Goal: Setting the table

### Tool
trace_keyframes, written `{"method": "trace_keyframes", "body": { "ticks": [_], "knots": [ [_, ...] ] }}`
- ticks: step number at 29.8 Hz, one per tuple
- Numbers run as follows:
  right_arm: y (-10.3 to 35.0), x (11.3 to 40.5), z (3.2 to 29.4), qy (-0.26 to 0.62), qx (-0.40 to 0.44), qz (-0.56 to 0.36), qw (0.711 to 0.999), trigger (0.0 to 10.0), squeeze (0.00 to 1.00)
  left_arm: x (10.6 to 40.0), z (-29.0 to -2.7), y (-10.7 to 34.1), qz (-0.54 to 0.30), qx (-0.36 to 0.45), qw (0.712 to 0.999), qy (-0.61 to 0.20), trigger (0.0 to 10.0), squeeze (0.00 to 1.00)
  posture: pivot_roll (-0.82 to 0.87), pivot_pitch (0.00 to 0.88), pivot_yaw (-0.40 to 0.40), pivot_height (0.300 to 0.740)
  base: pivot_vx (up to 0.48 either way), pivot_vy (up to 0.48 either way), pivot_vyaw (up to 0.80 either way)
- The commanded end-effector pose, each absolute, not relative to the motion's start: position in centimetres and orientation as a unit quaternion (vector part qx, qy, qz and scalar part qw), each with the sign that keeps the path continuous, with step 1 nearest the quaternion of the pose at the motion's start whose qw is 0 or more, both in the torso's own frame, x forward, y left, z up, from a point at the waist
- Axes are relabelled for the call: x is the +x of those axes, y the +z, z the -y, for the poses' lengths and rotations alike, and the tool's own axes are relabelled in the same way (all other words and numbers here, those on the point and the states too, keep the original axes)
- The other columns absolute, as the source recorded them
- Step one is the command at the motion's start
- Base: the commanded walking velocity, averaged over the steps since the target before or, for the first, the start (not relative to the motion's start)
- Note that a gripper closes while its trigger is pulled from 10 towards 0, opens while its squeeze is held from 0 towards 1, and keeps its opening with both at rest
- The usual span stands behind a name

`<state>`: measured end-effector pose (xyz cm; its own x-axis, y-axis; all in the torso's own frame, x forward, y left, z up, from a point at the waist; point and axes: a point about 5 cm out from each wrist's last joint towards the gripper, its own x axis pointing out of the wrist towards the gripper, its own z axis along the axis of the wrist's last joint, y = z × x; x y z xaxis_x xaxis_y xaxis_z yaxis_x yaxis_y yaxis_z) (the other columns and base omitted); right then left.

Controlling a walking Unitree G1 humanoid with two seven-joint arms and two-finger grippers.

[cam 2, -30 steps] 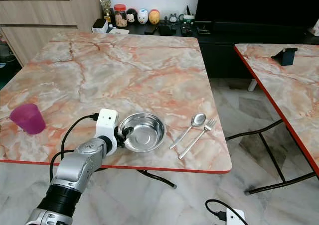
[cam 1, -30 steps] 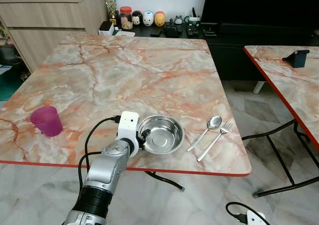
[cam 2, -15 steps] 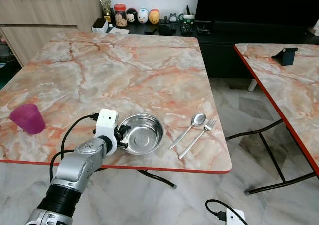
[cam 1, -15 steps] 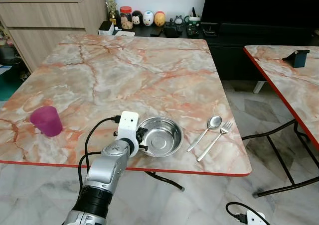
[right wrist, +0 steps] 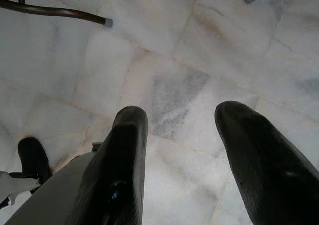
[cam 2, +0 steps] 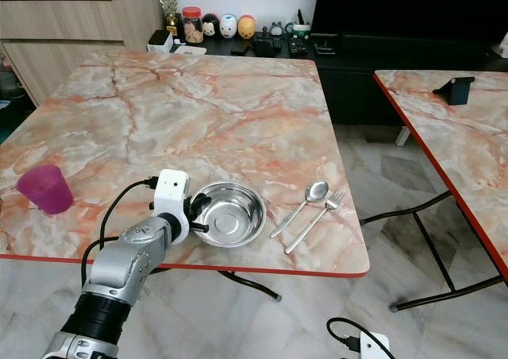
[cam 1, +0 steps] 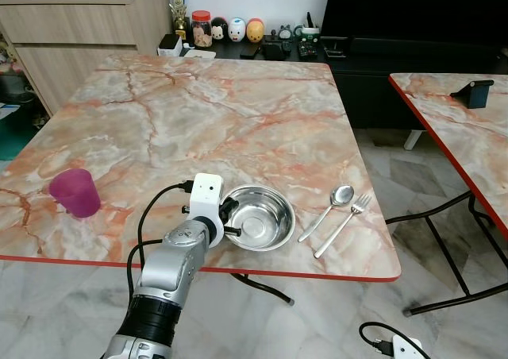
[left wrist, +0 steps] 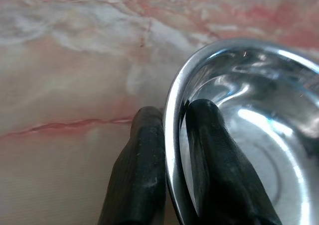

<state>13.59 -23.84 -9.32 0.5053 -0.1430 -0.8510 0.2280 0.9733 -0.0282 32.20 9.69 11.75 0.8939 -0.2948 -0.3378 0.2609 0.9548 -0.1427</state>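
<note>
Here the steel bowl point(cam 1: 256, 217) is seen near the front edge of the marble table point(cam 1: 222, 113), gripped at its left rim by the left gripper point(left wrist: 172, 160): one black finger point(left wrist: 142, 170) is pressed against the outside of the rim and the other lies inside the bowl, so the jaws are closed narrowly on the thin metal wall. Just to the right of the bowl, a spoon point(cam 1: 332, 203) and a fork point(cam 1: 344, 222) are laid side by side, angled toward the table's front edge. A purple cup point(cam 1: 74, 192) is set upright well to the left, near the table's left edge. The right gripper point(right wrist: 182, 155) is hung over the tiled floor point(right wrist: 164, 60), its two fingers spread wide apart with nothing between them.
</note>
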Motion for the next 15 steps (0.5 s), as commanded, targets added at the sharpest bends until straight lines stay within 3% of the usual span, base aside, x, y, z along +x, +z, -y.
{"method": "trace_keyframes", "body": {
  "ticks": [1,2,3,4,5,15],
  "knots": [
    [-9.3,13.6,24.1,-0.109,0.041,-0.486,0.866,10.0,0.0,32.0,-9.7,11.7,-0.18,-0.06,0.971,-0.143,0.0,0.0,0.11,0.0,-0.05,0.74,0.0,0.0,0.0],
    [-9.3,13.6,24.1,-0.109,0.041,-0.486,0.866,10.0,0.0,31.9,-9.5,11.9,-0.173,-0.08,0.97,-0.149,2.0,0.0,0.11,0.0,-0.051,0.74,0.0,0.0,0.0],
    [-9.3,13.6,24.1,-0.109,0.041,-0.486,0.866,10.0,0.0,31.9,-9.4,12.0,-0.169,-0.09,0.97,-0.153,2.0,0.0,0.11,0.0,-0.051,0.74,0.0,0.0,0.0],
    [-9.3,13.6,24.1,-0.109,0.041,-0.486,0.866,10.0,0.0,31.9,-9.4,12.2,-0.165,-0.103,0.969,-0.154,8.7,0.0,0.11,0.0,-0.051,0.74,0.0,0.0,0.0],
    [-9.3,13.5,24.1,-0.109,0.041,-0.487,0.866,10.0,0.0,31.9,-9.1,12.5,-0.157,-0.128,0.966,-0.162,10.0,0.0,0.11,0.0,-0.053,0.74,0.0,0.0,0.0],
    [-9.2,13.5,24.3,-0.109,0.038,-0.487,0.866,10.0,0.0,31.5,-9.1,13.0,-0.139,-0.206,0.955,-0.166,10.0,0.0,0.11,0.0,-0.061,0.74,0.0,0.0,0.0]
  ]
}}
